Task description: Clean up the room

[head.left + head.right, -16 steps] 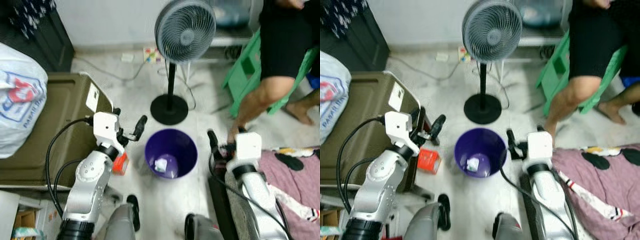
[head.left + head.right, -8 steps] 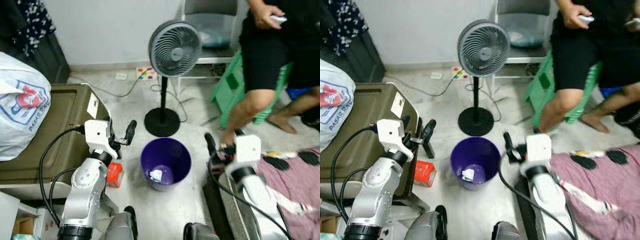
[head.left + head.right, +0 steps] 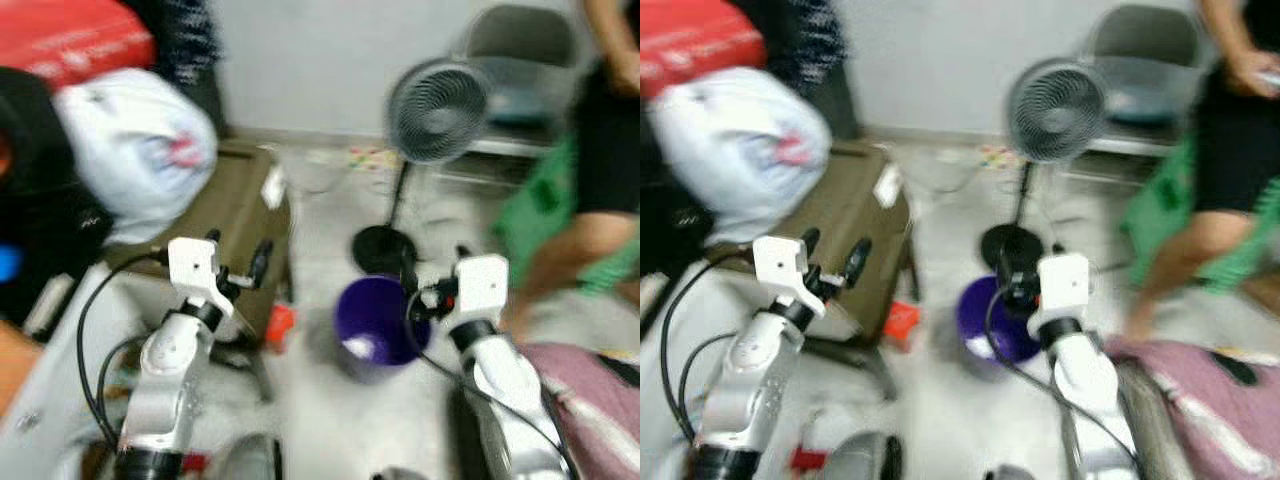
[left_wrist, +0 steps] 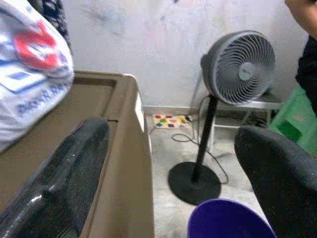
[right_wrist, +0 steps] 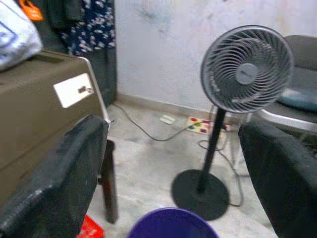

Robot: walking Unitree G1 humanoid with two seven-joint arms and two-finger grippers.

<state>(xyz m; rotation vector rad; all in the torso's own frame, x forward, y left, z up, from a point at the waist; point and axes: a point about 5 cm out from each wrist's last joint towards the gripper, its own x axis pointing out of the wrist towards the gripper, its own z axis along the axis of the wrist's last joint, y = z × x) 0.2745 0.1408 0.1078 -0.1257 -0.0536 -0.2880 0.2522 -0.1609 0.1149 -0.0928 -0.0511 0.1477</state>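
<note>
Over on our left, a white plastic bag (image 3: 140,150) sits on the olive-brown cabinet (image 3: 225,235). Our left end effector (image 3: 237,265) hangs beside it, fingers spread wide, nothing in them. On the floor there's a small red box (image 3: 279,323), then the purple bin (image 3: 375,322) with some white scrap inside, standing fan (image 3: 432,110) behind. Our right end effector (image 3: 412,290) is wide open too, just above the bin.

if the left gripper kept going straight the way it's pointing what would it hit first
Probably the fan, most likely its pole: it lies between the open left gripper fingers, beyond the purple bin. Depth is unclear.
</note>
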